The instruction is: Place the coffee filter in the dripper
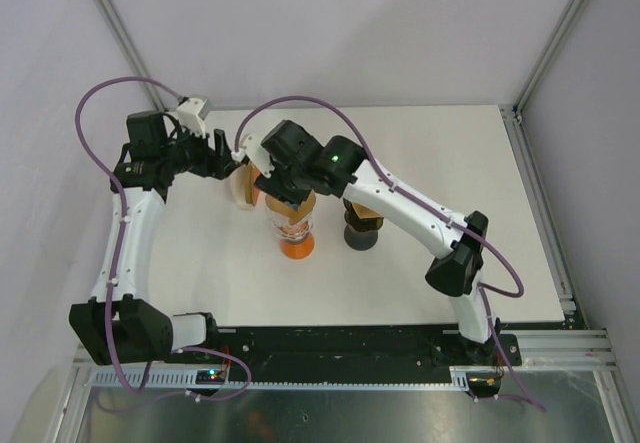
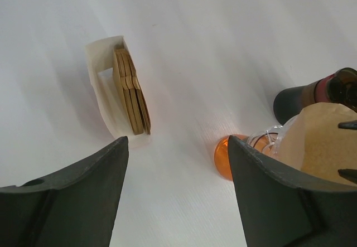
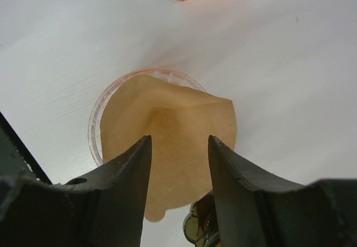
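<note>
At the left of the worktop (image 1: pixel 420 153), the left fingers (image 1: pixel 218 153) hang wide open and hold nothing, just beside the white holder (image 2: pixel 100 71) with its stack of spare filters (image 2: pixel 131 93). They have a part in this step and are best brought over to the paper to help. Toward the middle, the dripper (image 1: pixel 297 246) stands upright on its orange foot, and the filter (image 3: pixel 173 130) lies across its glass mouth rather than down inside it. From the right wrist, the left part of the rim shows bare, while the paper's right corner and near edge hang out past the glass. The right fingers (image 1: pixel 287 198) hover straight above, part open, with the paper's crease showing in the gap. They seem to grip nothing, though whether a pad brushes the paper is hard to tell. To finish well, I judge the filter needs centring toward the bare side of the rim. A gentle, vertical press on its middle should then seat the cone evenly, since a hard or off-centre push could tip the dripper or crumple the paper. Just to the right stands a second, dark dripper with a filter in it, close enough that the arm should lift straight up when it leaves.
</note>
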`<state>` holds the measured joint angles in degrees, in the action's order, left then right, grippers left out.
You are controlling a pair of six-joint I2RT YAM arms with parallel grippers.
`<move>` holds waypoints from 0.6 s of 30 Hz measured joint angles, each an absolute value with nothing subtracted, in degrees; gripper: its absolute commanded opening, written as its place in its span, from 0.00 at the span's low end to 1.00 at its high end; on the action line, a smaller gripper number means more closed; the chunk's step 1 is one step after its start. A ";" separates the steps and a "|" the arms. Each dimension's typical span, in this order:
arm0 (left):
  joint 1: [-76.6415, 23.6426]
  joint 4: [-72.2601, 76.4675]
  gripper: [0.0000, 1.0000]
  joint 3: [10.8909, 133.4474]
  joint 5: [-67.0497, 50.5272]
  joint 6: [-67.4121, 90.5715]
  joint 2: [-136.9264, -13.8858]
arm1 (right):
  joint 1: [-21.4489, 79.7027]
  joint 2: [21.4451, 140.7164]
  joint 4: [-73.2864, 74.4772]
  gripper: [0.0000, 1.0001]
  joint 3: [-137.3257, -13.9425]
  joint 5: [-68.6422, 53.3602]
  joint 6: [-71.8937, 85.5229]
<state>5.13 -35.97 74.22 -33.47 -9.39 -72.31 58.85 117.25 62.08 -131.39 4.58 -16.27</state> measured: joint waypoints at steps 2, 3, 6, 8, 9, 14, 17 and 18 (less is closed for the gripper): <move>4.99 -35.83 0.76 73.54 -34.24 -9.10 -72.18 | 58.52 116.40 61.71 0.50 -131.37 4.73 -15.33; 4.80 -35.77 0.76 72.97 -34.68 -9.04 -71.94 | 58.24 115.77 61.36 0.51 -131.15 4.58 -14.59; 3.81 -36.32 0.76 71.90 -35.35 -8.99 -70.94 | 56.45 112.75 59.55 0.57 -128.90 3.40 -11.92; 2.33 -36.82 0.77 71.85 -36.16 -9.04 -70.26 | 54.35 109.93 57.67 0.59 -125.75 2.35 -9.78; 1.56 -36.93 0.77 71.85 -36.40 -9.06 -70.04 | 53.74 109.14 57.28 0.60 -124.77 1.96 -8.97; -4.56 -38.33 0.77 71.57 -36.45 -9.15 -69.71 | 49.69 105.82 53.34 0.62 -117.91 -1.52 -5.23; -6.07 -38.94 0.77 71.33 -36.36 -9.23 -69.71 | 49.30 105.80 51.68 0.62 -115.33 -3.60 -4.25; -6.39 -38.94 0.77 71.11 -36.23 -9.30 -69.73 | 49.36 105.82 51.53 0.62 -114.69 -4.03 -4.05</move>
<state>-6.39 -38.94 71.11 -36.23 -9.30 -69.73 49.36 105.82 51.53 -114.69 -4.03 -4.05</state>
